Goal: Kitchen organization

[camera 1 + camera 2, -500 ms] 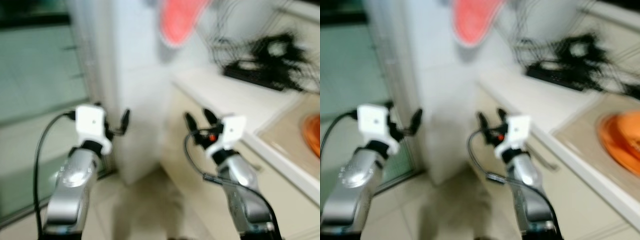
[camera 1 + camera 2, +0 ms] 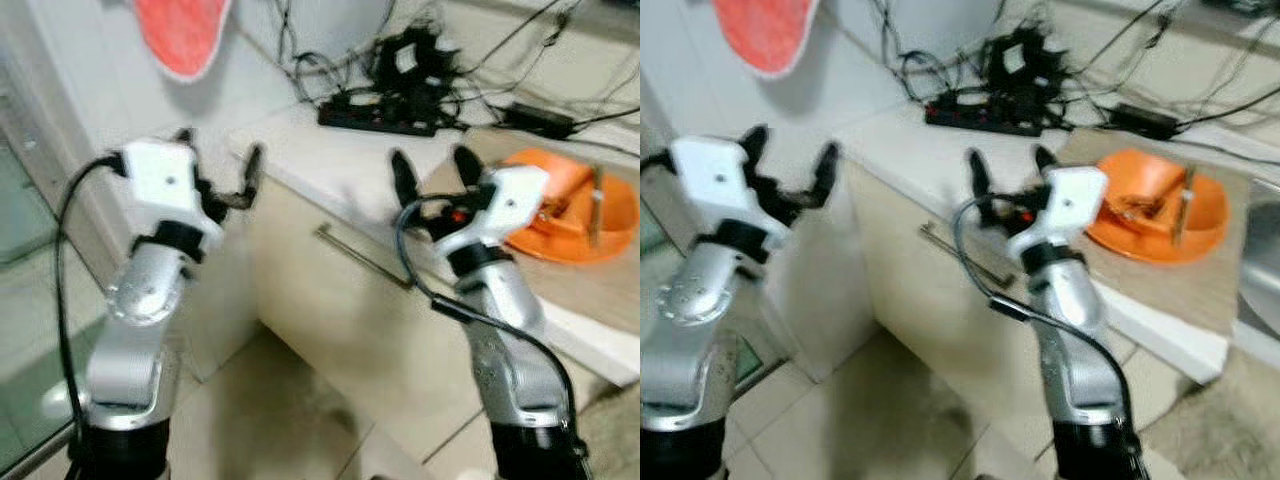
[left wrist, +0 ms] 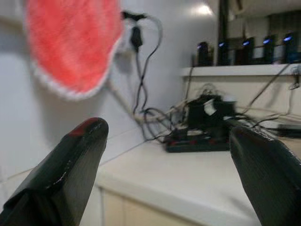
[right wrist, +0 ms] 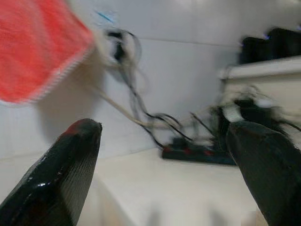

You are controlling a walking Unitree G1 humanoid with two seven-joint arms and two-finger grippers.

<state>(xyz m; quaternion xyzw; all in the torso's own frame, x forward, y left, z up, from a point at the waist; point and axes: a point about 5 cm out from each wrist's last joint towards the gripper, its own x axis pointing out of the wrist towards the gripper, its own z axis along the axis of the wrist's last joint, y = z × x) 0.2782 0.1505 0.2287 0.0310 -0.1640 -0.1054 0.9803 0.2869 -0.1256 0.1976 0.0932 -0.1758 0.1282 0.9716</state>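
Both the left gripper (image 2: 222,170) and right gripper (image 2: 432,172) hover wide open and empty before the white counter (image 2: 330,160), where an orange dish (image 2: 575,205) sits.

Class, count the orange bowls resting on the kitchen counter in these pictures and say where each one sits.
1. The orange bowl sits on the counter to the right of the right gripper, with utensils in it. The views cut off beyond it, so others may be hidden.
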